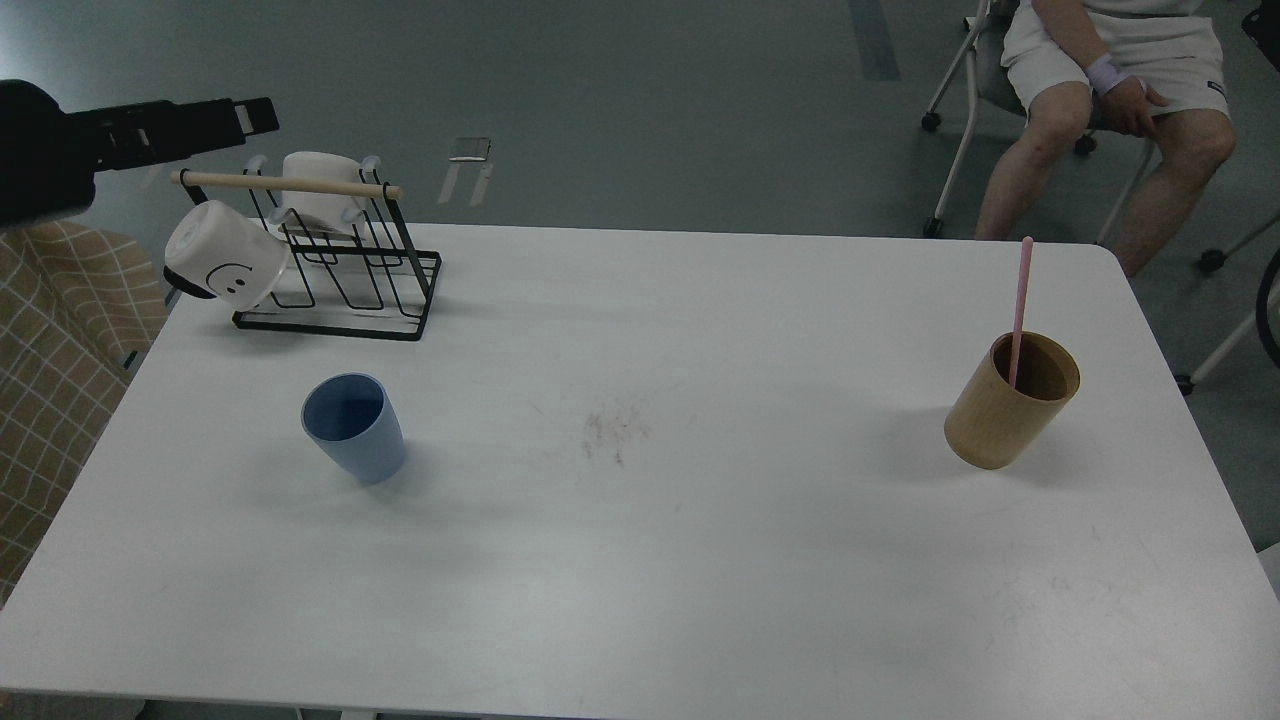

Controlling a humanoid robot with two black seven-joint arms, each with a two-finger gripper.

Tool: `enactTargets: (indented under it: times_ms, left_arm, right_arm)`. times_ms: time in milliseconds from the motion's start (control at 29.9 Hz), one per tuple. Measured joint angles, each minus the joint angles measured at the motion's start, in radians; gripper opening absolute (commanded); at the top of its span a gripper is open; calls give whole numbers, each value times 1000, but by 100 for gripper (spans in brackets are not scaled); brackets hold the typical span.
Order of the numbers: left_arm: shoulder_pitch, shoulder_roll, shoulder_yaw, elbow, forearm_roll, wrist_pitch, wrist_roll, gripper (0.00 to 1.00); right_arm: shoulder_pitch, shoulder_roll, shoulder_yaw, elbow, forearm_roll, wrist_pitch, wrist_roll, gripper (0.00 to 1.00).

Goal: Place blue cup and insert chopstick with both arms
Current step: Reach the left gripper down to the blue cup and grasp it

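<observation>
Although most of my view is taken up by the white surface [640, 560], it carries only a few things, all well apart; seen from its middle, the black wire rack [345, 270] stands at about ten o'clock, near the far left corner, with a light-wood rod [290, 184] across its top; a white smiley-face mug [222, 262] hangs tilted on the rack's near left end, and a second white mug [318, 180] sits behind the rod. The left arm [60, 140] comes in at the upper left edge, above the rack; its gripper [250, 117] points to the right, clear of the rod and touching nothing; it is dark and seen end-on, so I cannot tell how wide the jaws stand. The right arm is out of my view. The tan wooden holder [1010, 405] stands at three o'clock, near the right edge. The blue cup [353, 427] stands upright and alone at about nine o'clock, nearer to me than the rack, mouth up and nothing in it. The chopstick [1020, 310] stands in the wooden holder, leaning against its far rim, with its upper half above the mouth. Beyond the far right corner, on the grey floor, a person [1110, 90] sits on a wheeled chair [965, 110].
</observation>
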Motion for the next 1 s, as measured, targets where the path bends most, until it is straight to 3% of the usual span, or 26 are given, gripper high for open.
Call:
enactTargets:
  times_ms: [401,502,836,1004]
  left_arm:
    - [-10,-148,192,-67,403,0,-37,79]
    - [-11,-158,234,-71,491,0,-39,66]
    - [2,-151,365,-95,529,0,-46,66]
    - [18,-158,387,-105,527,0,-66,56]
  right_arm:
    - [-6,-8,41,21,0,0,0,100]
    - [-7,-8,42,33,0,-2,0,100]
    - [-30,7,70,39,1,-2,1,100]
    - [-42,15,72,40,1,-2,1,100]
